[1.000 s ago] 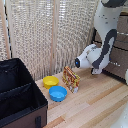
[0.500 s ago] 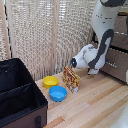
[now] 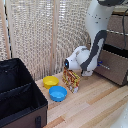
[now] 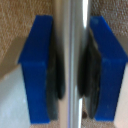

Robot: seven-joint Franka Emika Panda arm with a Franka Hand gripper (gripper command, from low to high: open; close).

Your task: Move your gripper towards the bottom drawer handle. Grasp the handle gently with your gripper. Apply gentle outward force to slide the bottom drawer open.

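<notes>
In the wrist view my gripper (image 4: 72,67) is shut on the bottom drawer handle (image 4: 72,25), a thin silver bar that runs between the two dark-blue fingers (image 4: 36,70), with the dark pads pressed against it. Brown drawer front shows behind. In the exterior view the white arm reaches down to the dresser on the exterior view's right. The gripper (image 3: 101,64) sits at the front of the bottom drawer (image 3: 115,69), which stands out a little from the dresser. The handle is hidden behind the hand there.
The upper drawer (image 3: 118,41) is above. A yellow bowl (image 3: 50,81), a blue bowl (image 3: 58,93) and a colourful snack bag (image 3: 72,80) stand on the wooden table top. A large black bin (image 3: 20,97) is at the exterior view's left. Slatted blinds (image 3: 40,35) hang behind.
The arm has shifted slightly toward the exterior view's left, and the bottom drawer front seems to have come out with it. The bowls, bag and bin have not moved.
</notes>
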